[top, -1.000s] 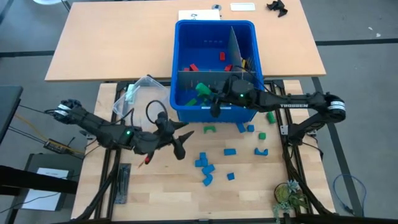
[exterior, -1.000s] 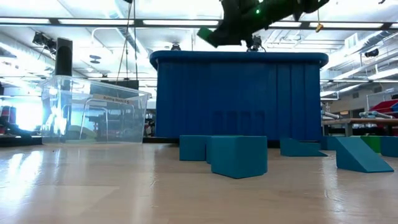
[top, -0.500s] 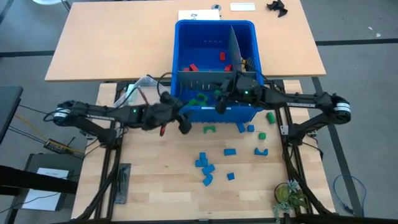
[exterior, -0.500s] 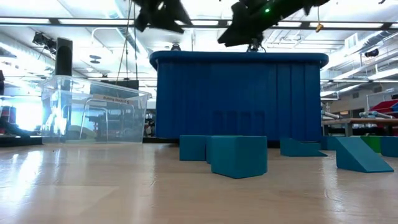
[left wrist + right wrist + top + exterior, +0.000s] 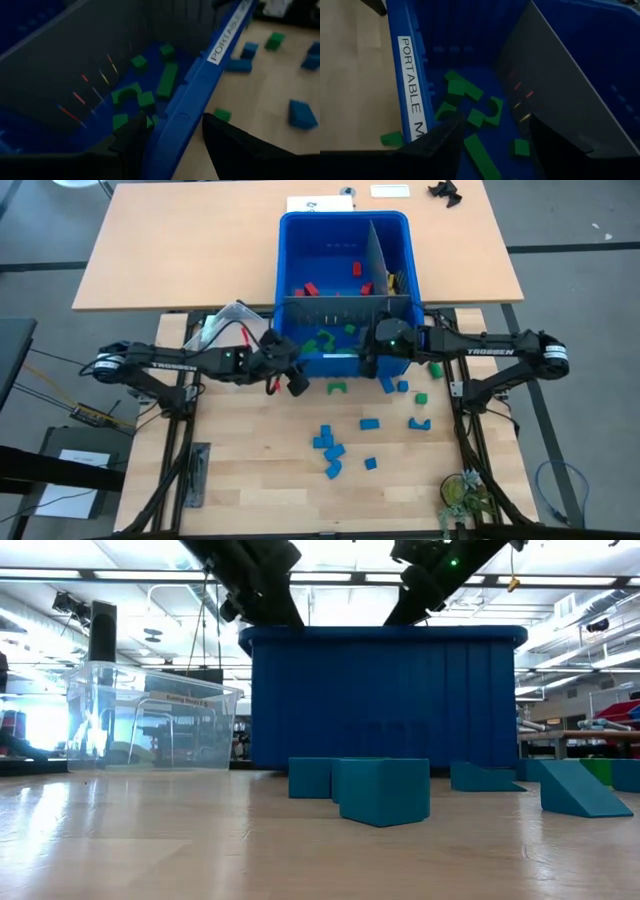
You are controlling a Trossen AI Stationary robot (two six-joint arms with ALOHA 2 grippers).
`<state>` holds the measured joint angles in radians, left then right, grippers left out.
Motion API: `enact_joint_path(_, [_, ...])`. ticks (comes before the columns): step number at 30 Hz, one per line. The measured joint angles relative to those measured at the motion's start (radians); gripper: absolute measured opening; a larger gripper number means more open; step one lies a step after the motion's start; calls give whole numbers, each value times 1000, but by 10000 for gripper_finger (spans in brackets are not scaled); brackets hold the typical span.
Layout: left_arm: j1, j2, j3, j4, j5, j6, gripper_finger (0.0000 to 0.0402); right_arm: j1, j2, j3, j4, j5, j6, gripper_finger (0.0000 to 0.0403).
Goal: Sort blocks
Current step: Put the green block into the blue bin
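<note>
Overhead, two dark robot arms meet at the near wall of a blue bin [image 5: 296,366] on a wooden worktop [image 5: 260,480].

Both end effectors hang over the bin's near rim with fingers parted and nothing between them: the left end effector [image 5: 172,137] straddles the rim near the corner, the right end effector [image 5: 495,137] looks down into the near compartment. That compartment holds only green blocks [image 5: 465,90], flat pieces and one arch. Beyond a grey divider [image 5: 340,305], red blocks [image 5: 310,286] lie in another section; something yellowish may sit in a third. A clear tub [image 5: 150,730] beside the bin appears empty, though glare makes this uncertain. Blue blocks [image 5: 328,448] and a few green ones remain scattered on the worktop. These bricks look light, rigid and smooth, probably best pinched across two flat parallel faces.
</note>
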<state>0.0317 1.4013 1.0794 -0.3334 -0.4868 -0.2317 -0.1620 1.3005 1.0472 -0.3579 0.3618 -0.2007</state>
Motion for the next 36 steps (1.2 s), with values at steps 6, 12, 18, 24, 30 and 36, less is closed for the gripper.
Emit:
enact_joint_path(6, [-6, 2, -3, -34, 110, -3, 202, 45, 5, -1, -14, -10, -2, 227])
enact_joint_path(12, [-6, 14, 1, -112, 133, 50, 202, 66, 6, -2, -12, -49, 72, 227])
enact_joint_path(18, [-6, 22, 0, -115, 128, 66, 202, 68, 7, -3, -16, -51, 120, 227])
enact_joint_path(24, [-7, 26, -5, -74, 71, 117, 202, 53, 3, -8, 13, -42, 124, 227])
enact_joint_path(30, [-7, 27, -5, 2, 5, 208, 202, 71, -35, 69, -2, 1, 173, 227])
enact_joint_path(36, [-6, 28, -6, 15, -13, 232, 202, 171, -90, 168, -195, -92, 360, 227])
